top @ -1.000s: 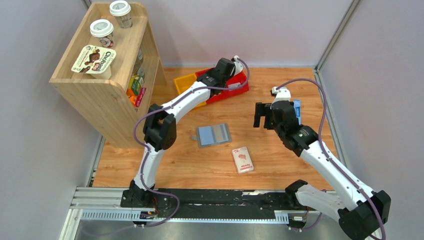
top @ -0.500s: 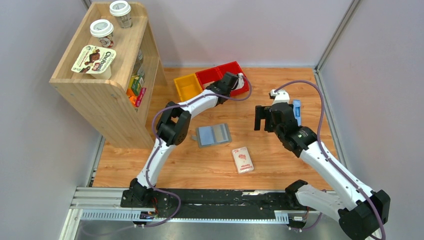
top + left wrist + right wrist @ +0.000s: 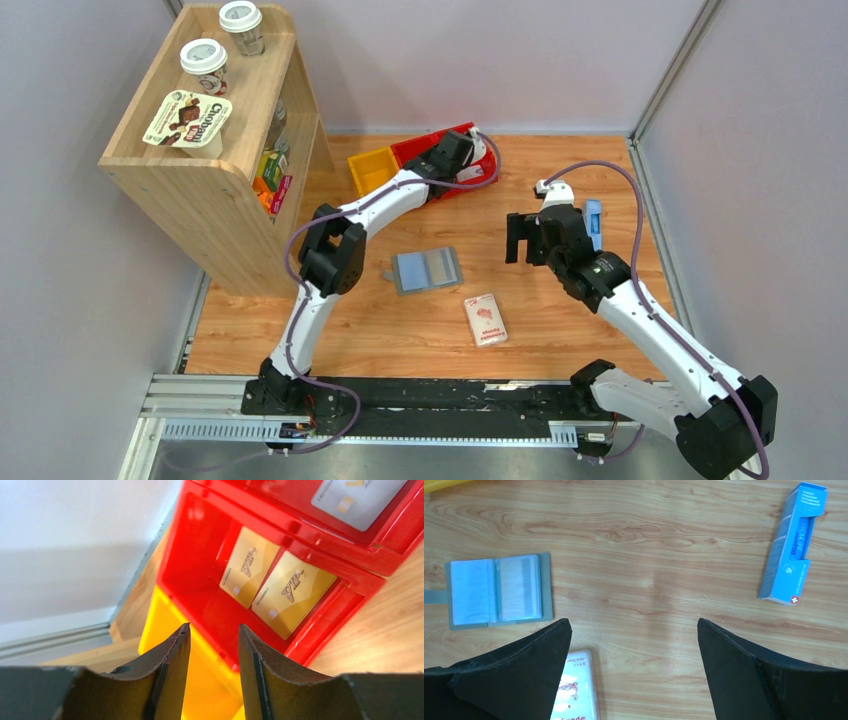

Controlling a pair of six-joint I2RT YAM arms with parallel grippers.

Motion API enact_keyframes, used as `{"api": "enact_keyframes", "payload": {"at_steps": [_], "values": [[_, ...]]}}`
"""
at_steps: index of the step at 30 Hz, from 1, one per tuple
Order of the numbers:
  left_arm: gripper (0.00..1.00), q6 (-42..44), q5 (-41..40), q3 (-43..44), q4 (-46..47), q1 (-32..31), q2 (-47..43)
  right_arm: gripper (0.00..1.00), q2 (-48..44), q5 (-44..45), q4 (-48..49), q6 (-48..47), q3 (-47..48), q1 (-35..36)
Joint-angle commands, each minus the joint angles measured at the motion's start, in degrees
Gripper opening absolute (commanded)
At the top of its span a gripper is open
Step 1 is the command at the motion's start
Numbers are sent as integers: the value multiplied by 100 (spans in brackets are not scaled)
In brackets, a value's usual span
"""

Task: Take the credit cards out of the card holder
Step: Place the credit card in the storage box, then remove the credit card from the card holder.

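Two gold credit cards (image 3: 248,566) (image 3: 292,592) lie side by side in one compartment of a red bin (image 3: 200,540). A whitish-grey card (image 3: 357,497) lies in the compartment beyond. My left gripper (image 3: 214,630) hovers over the red bin (image 3: 410,150), fingers apart with nothing between them. The grey card holder (image 3: 427,269) lies open and flat mid-table, its pale blue pockets up (image 3: 499,590). My right gripper (image 3: 522,238) hangs wide open and empty to its right, above bare wood (image 3: 634,625).
A yellow bin (image 3: 372,170) adjoins the red one on the left. A white-and-pink packet (image 3: 485,320) lies near the card holder, and a blue box (image 3: 594,222) sits at the right. A wooden shelf (image 3: 205,150) with cups stands at the left.
The left arm's elbow swung right, then partly back left, while its gripper stayed over the red bin. The right arm barely moved.
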Motion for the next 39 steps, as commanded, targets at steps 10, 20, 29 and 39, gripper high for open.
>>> {"api": "enact_keyframes", "payload": {"at_steps": [10,20,29,39], "values": [[54,-3852,1154,-2365,-922,-31,-3536,100,1035,-2144,544,91,278,45],[55,-5831,2939,-5564,17,57,-5426,100,2186,-3076,1537,882,348,248],[42,-6315,3652,-6321,667,356,-5375,100,3258,-3472,2118,1524,743,292],[38,-6404,3890,-6717,1081,488,-4812,100,4120,-3744,2320,1762,1113,336]]}}
